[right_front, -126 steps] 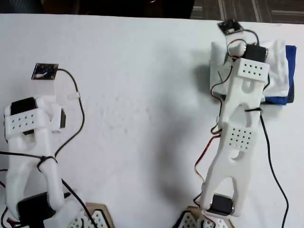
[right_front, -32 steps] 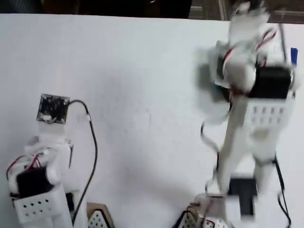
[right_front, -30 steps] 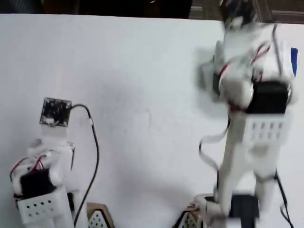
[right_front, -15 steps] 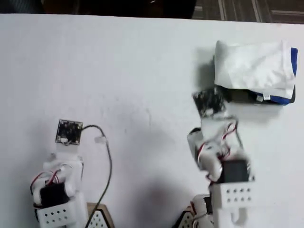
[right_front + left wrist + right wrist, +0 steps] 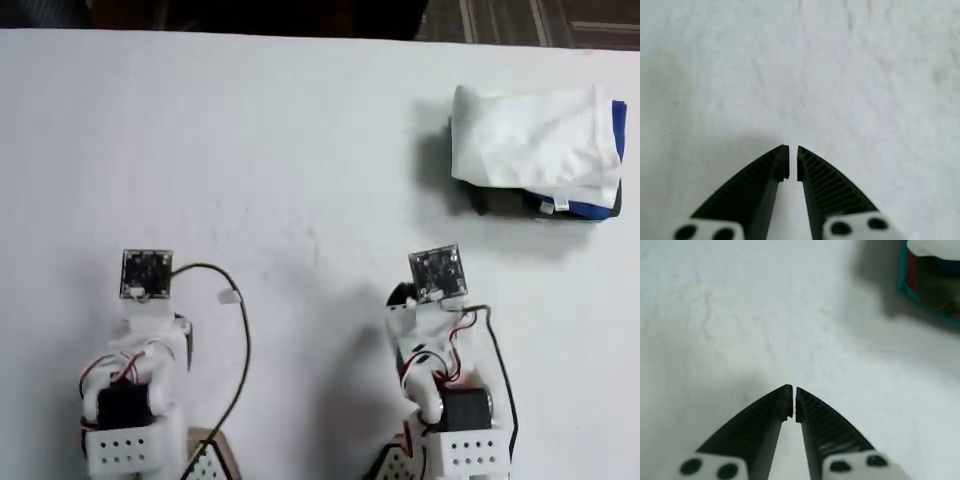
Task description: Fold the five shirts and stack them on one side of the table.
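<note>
Both tips are pressed together. Your left tool point(image 5: 790, 162) hangs over the bench point(image 5: 300, 150) by its near edge, and your right tool point(image 5: 792, 402) hangs further right along that edge. You find the stack of folded shirts point(image 5: 530, 145) at the far right corner, white on top, blue beneath.

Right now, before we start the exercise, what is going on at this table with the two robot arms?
Nothing is being handled. The left arm and the right arm sit low at the near edge of the white table, jaws shut and empty. A stack of folded shirts, white on top with blue and dark layers beneath, lies at the far right, apart from both arms.
</note>
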Available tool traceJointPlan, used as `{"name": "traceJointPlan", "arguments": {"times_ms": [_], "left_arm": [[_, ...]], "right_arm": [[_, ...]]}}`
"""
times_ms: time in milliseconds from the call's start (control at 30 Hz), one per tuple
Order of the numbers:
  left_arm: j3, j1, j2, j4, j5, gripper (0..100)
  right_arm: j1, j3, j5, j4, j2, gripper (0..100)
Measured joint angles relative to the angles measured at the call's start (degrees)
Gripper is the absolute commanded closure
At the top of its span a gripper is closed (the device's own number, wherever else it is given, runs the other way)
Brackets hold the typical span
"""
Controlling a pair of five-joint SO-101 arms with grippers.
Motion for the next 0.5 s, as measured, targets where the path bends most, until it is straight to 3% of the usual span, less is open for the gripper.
{"name": "traceJointPlan", "arguments": {"times_ms": [300,500], "left_arm": [[0.00,0.44,0.00,3.69,0.88,94],[0.00,0.35,0.00,3.69,0.88,94]], "right_arm": [[0.00,0.00,-0.35,16.44,0.09,97.9],[1.41,0.00,-0.35,18.11,0.09,97.9]]}}
